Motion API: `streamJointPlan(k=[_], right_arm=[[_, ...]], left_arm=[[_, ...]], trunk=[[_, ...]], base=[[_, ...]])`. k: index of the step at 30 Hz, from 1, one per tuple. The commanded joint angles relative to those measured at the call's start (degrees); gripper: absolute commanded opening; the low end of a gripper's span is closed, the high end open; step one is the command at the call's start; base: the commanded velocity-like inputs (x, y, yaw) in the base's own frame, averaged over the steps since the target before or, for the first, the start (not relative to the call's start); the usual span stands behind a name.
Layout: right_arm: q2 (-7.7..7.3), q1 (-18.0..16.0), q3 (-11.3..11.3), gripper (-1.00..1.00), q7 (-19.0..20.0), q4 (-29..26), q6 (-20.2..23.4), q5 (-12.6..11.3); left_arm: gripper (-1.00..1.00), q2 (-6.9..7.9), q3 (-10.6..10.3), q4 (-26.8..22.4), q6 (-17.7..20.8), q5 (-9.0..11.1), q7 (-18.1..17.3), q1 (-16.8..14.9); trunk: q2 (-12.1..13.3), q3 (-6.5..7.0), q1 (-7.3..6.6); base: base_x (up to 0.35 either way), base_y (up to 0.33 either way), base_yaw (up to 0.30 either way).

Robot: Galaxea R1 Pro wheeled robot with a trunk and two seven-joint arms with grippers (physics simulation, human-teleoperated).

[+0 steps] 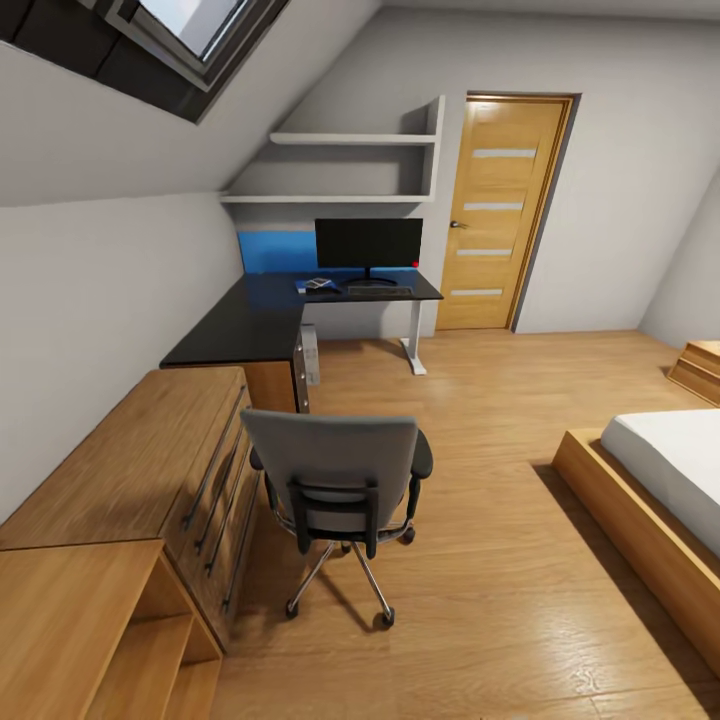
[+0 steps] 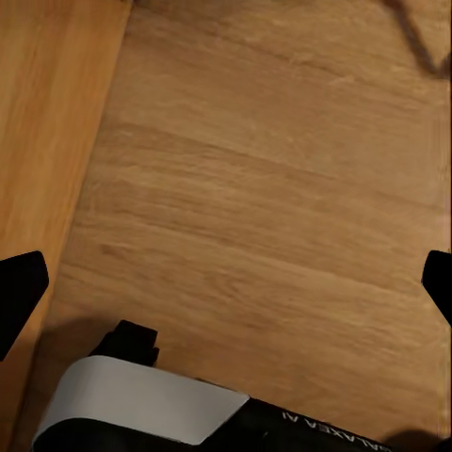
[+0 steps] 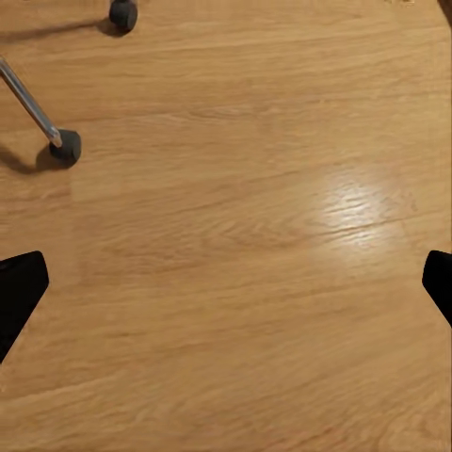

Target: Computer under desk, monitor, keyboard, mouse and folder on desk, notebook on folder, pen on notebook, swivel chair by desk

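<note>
The grey swivel chair (image 1: pixel 335 478) stands in front of me with its back turned, so its seat is hidden, and with it the folder. Farther off is the black L-shaped desk (image 1: pixel 255 322). On it stand the monitor (image 1: pixel 368 245) and the keyboard (image 1: pixel 380 291). Some small flat items (image 1: pixel 319 285) lie left of the keyboard, too small to tell apart as mouse, notebook or pen. The grey computer (image 1: pixel 310 354) sits under the desk. My left gripper (image 2: pixel 226 287) and right gripper (image 3: pixel 226 287) hang open over bare floor, with a chair castor (image 3: pixel 66 146) near the right one.
A low oak dresser (image 1: pixel 130 470) and shelving (image 1: pixel 90 630) line the left wall beside the chair. A bed (image 1: pixel 650 490) lies at the right. The oak door (image 1: pixel 505 210) is beyond the desk. Wood floor runs between chair and bed. My base (image 2: pixel 141 405) shows near the dresser.
</note>
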Motion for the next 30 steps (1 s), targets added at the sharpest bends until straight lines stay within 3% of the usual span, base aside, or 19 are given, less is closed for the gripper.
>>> streamJointPlan(k=[1, 6, 7, 9, 19, 20, 21, 22, 24, 27, 30], right_arm=[[0.01, 0.0, 0.4, 1.0, -0.6, -1.1, 0.0, -0.2], [-0.24, -0.1, 0.2, 1.0, -0.8, -5.9, 0.2, -0.2], [-0.23, -0.5, 0.2, 1.0, -0.8, -7.1, 0.4, -0.1], [-0.17, -2.1, 0.2, 1.0, -0.8, -7.6, 1.4, 0.0], [-0.12, -11.1, 0.2, 1.0, -0.8, -7.9, 13.6, 0.1], [-0.1, -12.4, 0.2, 1.0, -0.8, -8.0, 15.3, 0.1], [-0.04, -15.4, 0.2, 1.0, -0.8, -8.1, 18.1, 0.0], [-0.05, -17.5, 0.2, 1.0, -0.5, -8.1, 19.8, 0.0], [-0.02, -18.3, 0.2, 1.0, -0.2, -8.1, 21.0, -0.1], [1.11, -19.2, 0.6, 1.0, 1.9, -7.9, 23.7, -0.1], [3.33, -19.5, 0.6, 1.0, 3.0, -7.6, 24.0, 0.1]], left_arm=[[1.0, -0.2, -0.5, -1.5, 0.3, 0.4, 0.4, 0.0], [1.0, -0.7, -0.5, -5.5, 5.7, 0.1, 1.8, -0.3], [1.0, -0.75, -0.5, -6.4, 8.2, 0.0, 2.3, -1.5], [1.0, -0.74, -0.4, -6.8, 9.3, 0.1, 2.5, -3.8], [1.0, -1.21, -0.4, -7.2, 11.1, 0.4, 3.5, -13.4], [1.0, -1.21, -0.4, -7.2, 12.4, 0.5, 3.6, -14.9], [1.0, -1.14, -0.2, -7.2, 16.3, 0.6, 3.8, -17.7], [1.0, -1.14, -0.1, -7.1, 17.6, 0.6, 3.8, -18.8], [1.0, -1.13, 0.0, -6.9, 18.0, 0.7, 3.8, -19.0], [1.0, -1.07, 0.2, -5.3, 18.1, 0.7, 3.7, -19.3], [1.0, -1.11, 0.2, -3.1, 16.6, 0.5, 3.5, -19.4]], trunk=[[-0.4, -0.24, 0.23], [-2.5, -1.14, 1.32], [-2.9, -1.32, 1.54], [-3.7, -1.68, 1.98], [-7.7, -3.48, 4.18], [-8.1, -3.66, 4.4], [-8.5, -3.84, 4.62], [-8.9, -4.01, 4.84], [-9.7, -4.37, 5.28], [-10.9, -4.91, 5.94], [-12.1, -5.45, 6.6]], base=[[0.0, 0.0, 0.0], [0.0, 0.0, 0.0], [0.0, 0.0, 0.0], [0.0, 0.0, 0.0], [0.0, 0.0, 0.0], [0.0, 0.0, 0.0], [0.0, 0.0, 0.0], [0.0, 0.0, 0.0], [0.0, 0.0, 0.0], [0.0, 0.0, 0.0], [0.0, 0.0, 0.0]])
